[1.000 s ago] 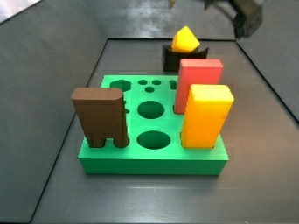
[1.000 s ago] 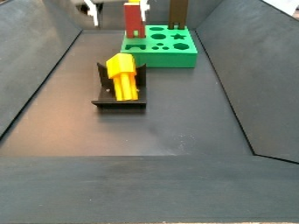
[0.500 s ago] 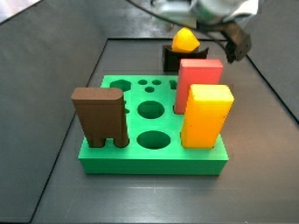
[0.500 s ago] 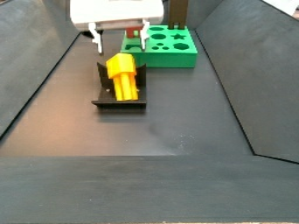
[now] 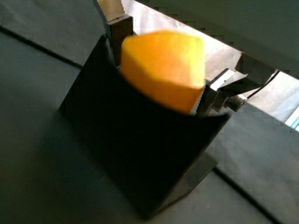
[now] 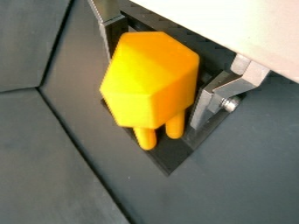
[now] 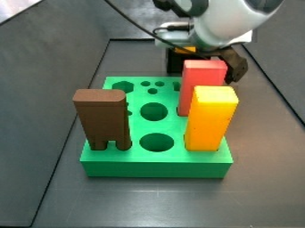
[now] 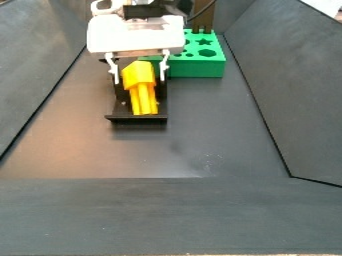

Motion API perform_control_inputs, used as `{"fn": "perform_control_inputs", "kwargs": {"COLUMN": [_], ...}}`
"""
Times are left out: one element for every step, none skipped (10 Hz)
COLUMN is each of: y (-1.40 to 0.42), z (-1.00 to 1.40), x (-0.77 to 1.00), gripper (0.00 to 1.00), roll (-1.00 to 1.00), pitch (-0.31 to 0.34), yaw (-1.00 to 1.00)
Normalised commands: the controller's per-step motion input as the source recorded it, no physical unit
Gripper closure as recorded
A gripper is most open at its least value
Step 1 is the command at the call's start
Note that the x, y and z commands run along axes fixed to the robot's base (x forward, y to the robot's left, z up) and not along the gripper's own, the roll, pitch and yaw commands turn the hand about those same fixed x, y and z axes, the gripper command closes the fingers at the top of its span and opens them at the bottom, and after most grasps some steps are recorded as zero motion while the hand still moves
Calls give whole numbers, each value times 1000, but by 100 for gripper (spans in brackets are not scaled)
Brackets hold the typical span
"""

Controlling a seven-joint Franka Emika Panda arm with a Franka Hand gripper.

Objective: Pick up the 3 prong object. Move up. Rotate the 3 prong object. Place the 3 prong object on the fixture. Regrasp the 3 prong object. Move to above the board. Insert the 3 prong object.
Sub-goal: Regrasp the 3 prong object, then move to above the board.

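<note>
Green board: the board (image 7: pixel 155 134) sits beyond my end effector in a side view, well apart from it; I see several round holes open, and a brown two-legged block (image 7: pixel 102 118), a red block (image 7: pixel 202 78) and a tall yellow-orange block (image 7: pixel 210 116) standing in it.
Fixture: the fixture (image 8: pixel 135 112) lies directly under my end effector, cradling the piece so I can regrasp it, I judge.
End effector: my end effector (image 8: pixel 135 65) hangs low over the fixture, silver fingers (image 6: pixel 216 96) apart, flanking the piece without clamping.
3 prong object: the 3 prong object (image 6: pixel 146 77) rests on the fixture between the fingers, prongs visible in a wrist view.
</note>
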Motion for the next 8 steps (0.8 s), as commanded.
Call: {"fn": "perform_control_inputs", "kwargs": {"y": [1,-5,-3,-3,-3,-2,0,-13], "z": [-223,-175,-174,-173,-172,-171,0,1000], "x": [59,11,12,12,12,12,0,97], "gripper": [0,0,0,0,0,0,100,100], "roll": [58,52,52,52,52,52,0,80], "pitch": [19,23,23,23,23,23,0,428], "yaw": [-16,-6,1,6,12,16,0,-232]}}
